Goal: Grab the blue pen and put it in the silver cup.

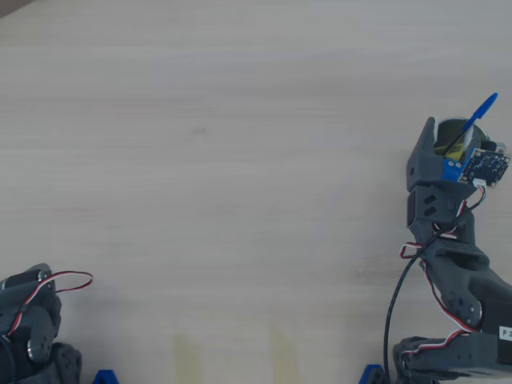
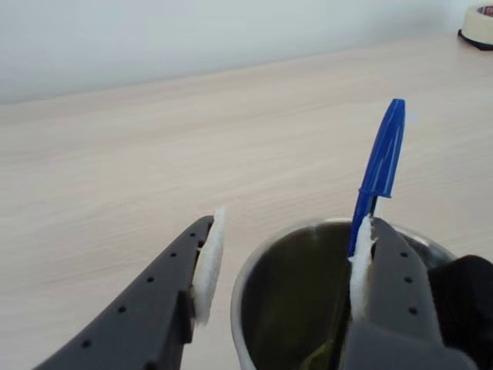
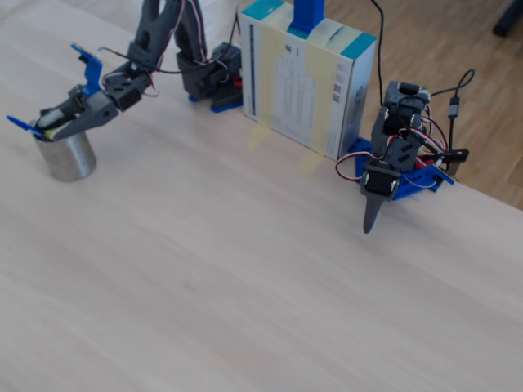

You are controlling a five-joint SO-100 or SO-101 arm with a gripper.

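I see the thin blue pen with the bright blue cap standing tilted inside the small shiny cylindrical silver cup. In the wrist view, the pen's capped end rises above the cup's rim at the right side of the opening, and its lower part drops down inside the steel wall. In the overhead view the blue pen leans toward the upper right, its cap sticking out past the silver cup, which sits near the right edge of the pale wooden table. Something yellow shows inside the cup there, but I cannot tell what it is.

My dark grey two-finger gripper hovers right at the cup's mouth. Its jaws are part open, narrower than the cup itself, and they hold nothing. In the wrist view, 1 white-padded finger sits just outside the cup's left rim, and the other white pad is beside the pen's barrel at the right; I cannot tell if it touches the pen.

In the fixed view, the gripper is over the silver cup at the far left of the table, with the pen's blue cap poking out to the left. Farther right, a white and teal cardboard box stands upright at the table's far edge, and a second dark robot arm rests beside it, well apart from the cup.
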